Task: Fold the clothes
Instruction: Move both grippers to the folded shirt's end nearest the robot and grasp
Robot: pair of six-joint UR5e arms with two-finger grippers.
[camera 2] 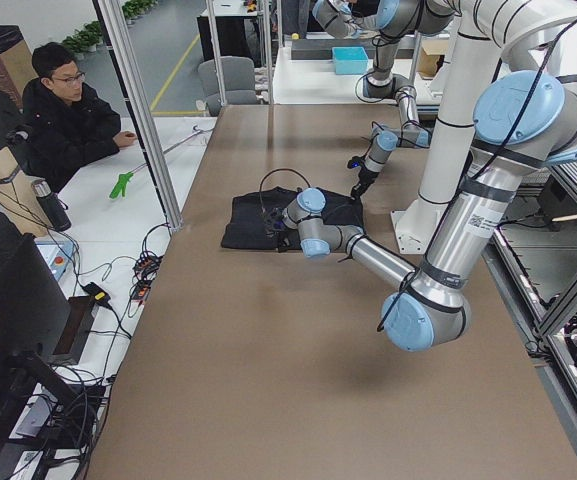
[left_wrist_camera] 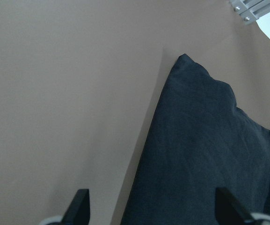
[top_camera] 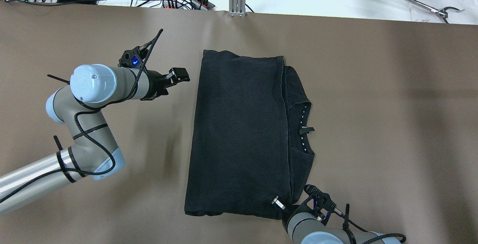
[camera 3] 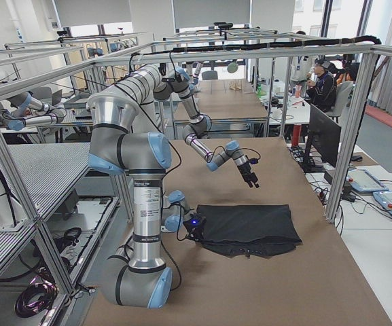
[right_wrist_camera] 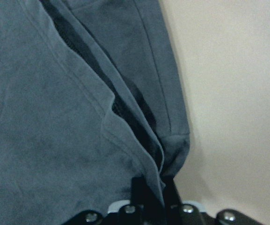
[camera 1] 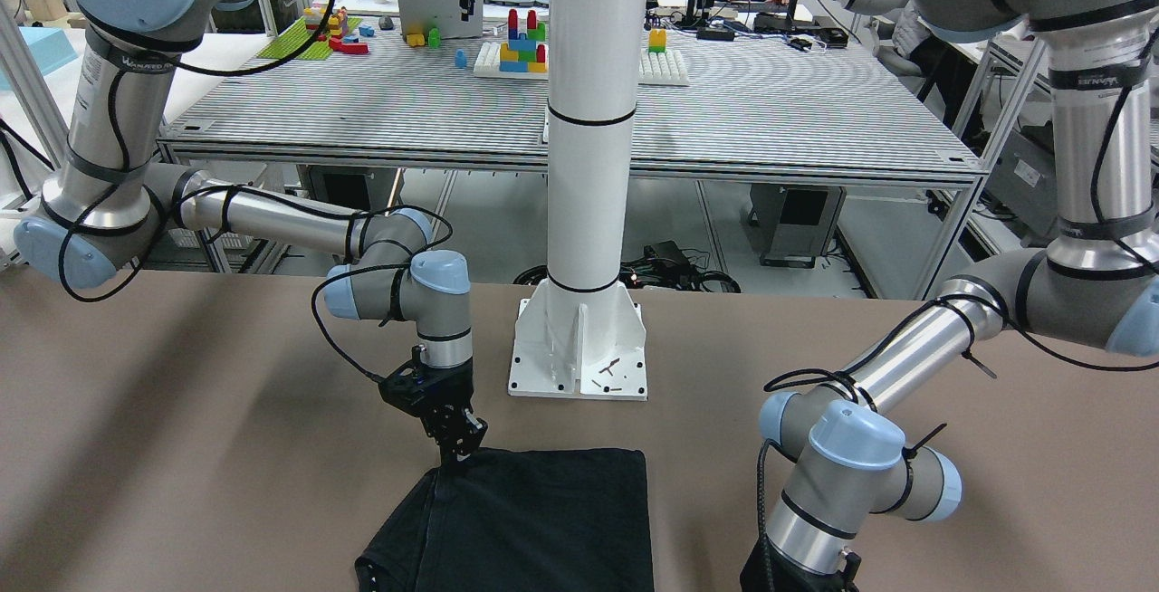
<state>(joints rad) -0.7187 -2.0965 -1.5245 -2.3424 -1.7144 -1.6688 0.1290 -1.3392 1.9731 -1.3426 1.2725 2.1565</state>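
my right gripper (right_wrist_camera: 154, 187) is closing on a corner of the clothes (top_camera: 239, 132), my left gripper (left_wrist_camera: 151, 206) stands wide, empty; a shallow pinch could drop some layers.

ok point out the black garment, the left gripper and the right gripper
black garment (top_camera: 239, 132): overhead view, middle of its top folded layer.
left gripper (top_camera: 182, 77): overhead view, between its open fingertips.
right gripper (camera 1: 459, 447): front-facing view, fingertips closing on the black garment's corner.
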